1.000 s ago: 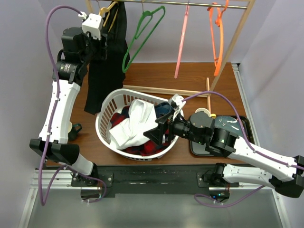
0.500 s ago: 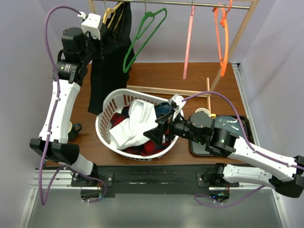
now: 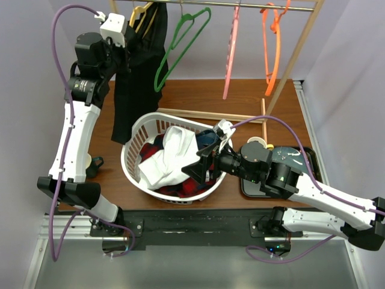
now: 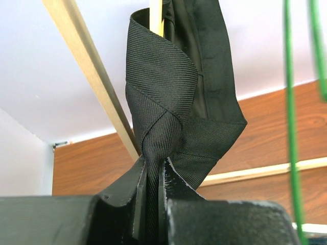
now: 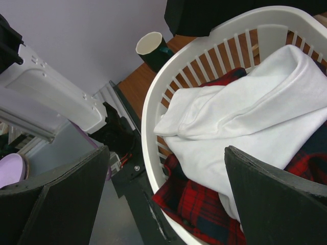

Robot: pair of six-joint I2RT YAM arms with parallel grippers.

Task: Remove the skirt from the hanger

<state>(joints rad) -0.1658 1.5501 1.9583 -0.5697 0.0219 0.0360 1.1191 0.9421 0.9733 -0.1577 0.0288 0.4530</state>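
Skirt (image 3: 137, 90), black, hangs on the yellow hanger (image 3: 139, 12) at the rail's left end. Its right edge is just beside the green hanger (image 4: 289, 102), and its hem is near the laundry basket (image 3: 129, 146) rim. The left gripper (image 4: 150, 204) pinches a twisted fold of it. The right gripper (image 5: 168, 171) hovers over the basket, jaws spread wide.

Matt black twill-weave cloth skirt (image 4: 173, 87)

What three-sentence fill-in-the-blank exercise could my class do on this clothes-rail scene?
1. The left gripper is shut on the black ____ hanging from the rail.
2. The right gripper hangs open over the white laundry ____.
3. The empty hanger beside that black garment is ____ in colour.
Missing words: skirt; basket; green.
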